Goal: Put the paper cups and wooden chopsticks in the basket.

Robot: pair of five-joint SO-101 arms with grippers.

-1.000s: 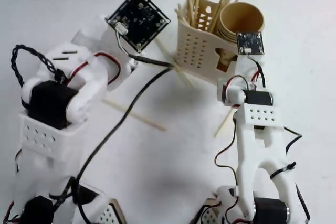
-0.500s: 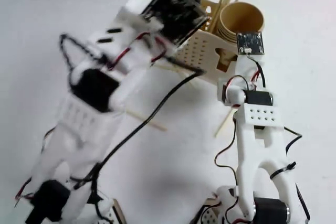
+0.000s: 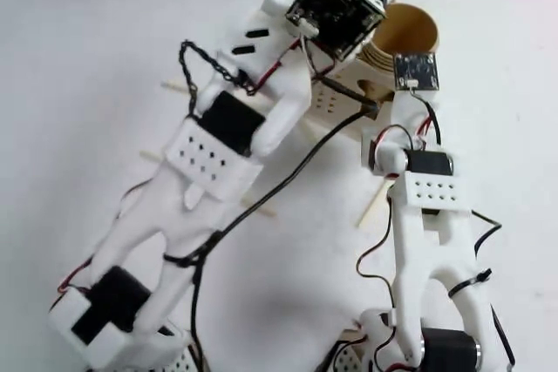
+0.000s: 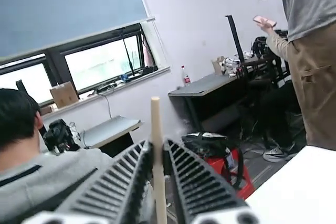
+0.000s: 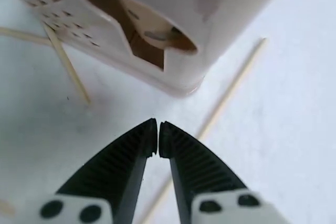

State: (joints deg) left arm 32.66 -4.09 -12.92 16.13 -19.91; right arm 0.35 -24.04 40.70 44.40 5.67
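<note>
1. the left gripper (image 4: 158,149) is clamping one wooden chopstick (image 4: 155,116) between narrow-set jaws. the stick is standing up past the fingertips, toward the room beyond the table.
2. in the high view the left arm (image 3: 218,137) is stretching across the table (image 3: 87,41) and is covering most of the basket (image 3: 334,100), with its wrist sitting over the basket's rim.
3. the right gripper (image 5: 157,132) is holding nothing, its jaws pressed together. it is sitting near the basket's wall, apart from it, and is facing the handle cutout.
4. the paper cups (image 3: 408,30) are sitting stacked inside the basket, at the end nearest the right arm (image 3: 425,191).
5. a loose chopstick (image 5: 231,85) is lying on the table, passing just beside the right gripper's tips and the basket's corner. a second stick (image 5: 65,64) is touching the basket's perforated wall at one end.
6. further chopsticks (image 3: 172,86) are lying on the table, showing at the left arm's outer side.
7. the left wrist view is supplying the grip detail, and the high view is supplying the arm's position over the basket and the cups. the right wrist view is supplying the closed jaws and the sticks at the basket's foot.
</note>
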